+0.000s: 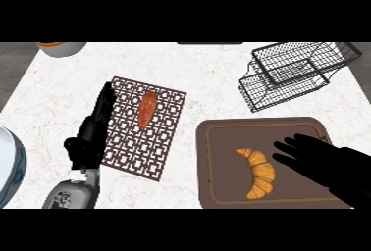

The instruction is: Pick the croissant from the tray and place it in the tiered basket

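Right hand [326,159] is at 4 o'clock, fingers stretched out flat, holding nothing, over the dark brown rectangular tray [217,135]. Golden curved croissant [259,172] lies on that tray just beside the fingertips. Left hand [92,135], also relaxed, rests at 9 o'clock. Black wire tiered basket [293,73] is at 1 o'clock on the white marble counter [65,88].

White marble counter [203,68], grey floor [14,63]

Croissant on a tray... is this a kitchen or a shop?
Probably a kitchen: a marbled counter holds a croissant on a brown tray, a wire tiered basket and a patterned trivet.
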Available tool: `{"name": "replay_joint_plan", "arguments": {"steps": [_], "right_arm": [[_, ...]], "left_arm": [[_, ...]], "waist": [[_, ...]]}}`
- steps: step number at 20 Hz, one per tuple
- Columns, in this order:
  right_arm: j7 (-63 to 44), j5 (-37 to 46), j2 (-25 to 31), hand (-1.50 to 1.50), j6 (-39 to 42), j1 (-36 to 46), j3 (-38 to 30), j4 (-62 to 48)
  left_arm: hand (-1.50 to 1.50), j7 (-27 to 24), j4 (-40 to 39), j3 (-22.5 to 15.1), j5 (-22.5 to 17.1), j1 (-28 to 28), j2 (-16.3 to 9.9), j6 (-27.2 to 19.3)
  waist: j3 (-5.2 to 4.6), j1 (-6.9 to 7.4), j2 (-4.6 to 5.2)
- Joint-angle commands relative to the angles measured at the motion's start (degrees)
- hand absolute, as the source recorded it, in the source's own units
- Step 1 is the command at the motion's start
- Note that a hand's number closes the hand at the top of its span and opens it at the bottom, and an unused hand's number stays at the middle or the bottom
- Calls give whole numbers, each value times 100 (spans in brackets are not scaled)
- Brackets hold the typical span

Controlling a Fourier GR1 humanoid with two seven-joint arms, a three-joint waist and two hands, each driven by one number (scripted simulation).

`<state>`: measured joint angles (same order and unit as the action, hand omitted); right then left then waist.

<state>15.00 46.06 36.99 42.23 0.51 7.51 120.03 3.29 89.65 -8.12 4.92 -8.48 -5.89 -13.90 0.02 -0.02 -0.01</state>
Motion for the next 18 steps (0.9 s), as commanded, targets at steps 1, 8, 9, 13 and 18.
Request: {"name": "replay_joint_plan", "arguments": {"steps": [1,8,9,13,18], "right_arm": [[-249,672,-534,-150,-436,108,477,-504],[125,742,-610,-150,-121,380,82,-1042],[278,538,-475,-150,92,464,-219,-1100],[437,770,-736,-150,-47,700,-78,-1442],[769,1058,-955,-150,-348,681,216,-1886]], "left_arm": [[0,-248,-188,-31,169,96,123,-72],[0,326,346,-185,442,113,291,-104],[0,6,-5,-196,515,20,370,-130],[0,-166,123,-179,477,343,399,-51],[0,84,269,-6,343,302,274,216]], "waist": [[-2,19,6],[-2,17,0],[-2,5,2],[-3,15,1],[-2,24,2]]}}
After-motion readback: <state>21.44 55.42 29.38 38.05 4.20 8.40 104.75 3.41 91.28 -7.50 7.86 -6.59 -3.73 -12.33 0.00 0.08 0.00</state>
